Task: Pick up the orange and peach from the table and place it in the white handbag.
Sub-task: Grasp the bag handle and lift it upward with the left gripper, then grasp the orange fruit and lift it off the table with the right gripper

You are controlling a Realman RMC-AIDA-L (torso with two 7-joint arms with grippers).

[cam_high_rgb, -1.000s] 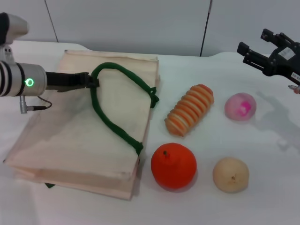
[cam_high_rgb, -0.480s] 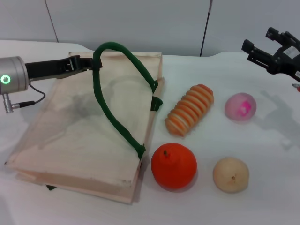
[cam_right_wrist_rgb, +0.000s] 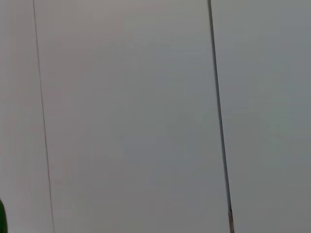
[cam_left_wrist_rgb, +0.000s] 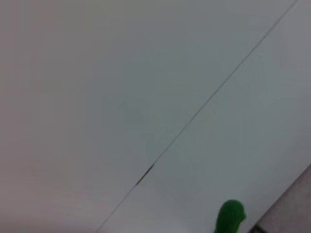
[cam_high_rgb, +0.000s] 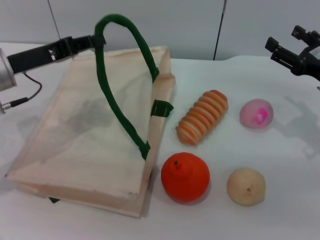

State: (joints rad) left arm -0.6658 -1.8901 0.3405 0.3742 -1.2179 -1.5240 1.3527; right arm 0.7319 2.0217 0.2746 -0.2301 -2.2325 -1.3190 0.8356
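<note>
Handbag handle raised; fruits untouched

The green handle (cam_high_rgb: 120,70) is clenched in the left gripper (cam_high_rgb: 95,41) jaws and has been lifted higher than a moment ago, so the upper panel of the white handbag (cam_high_rgb: 85,145) is drawn up; the mouth is judged to be opening for loading. The right gripper (cam_high_rgb: 292,52), jaws released, has been drawn slightly farther off. The peach (cam_high_rgb: 256,113) lies below those jaws on the tabletop (cam_high_rgb: 290,160); the orange (cam_high_rgb: 185,176) lies farther off, just beside the bag.
</note>
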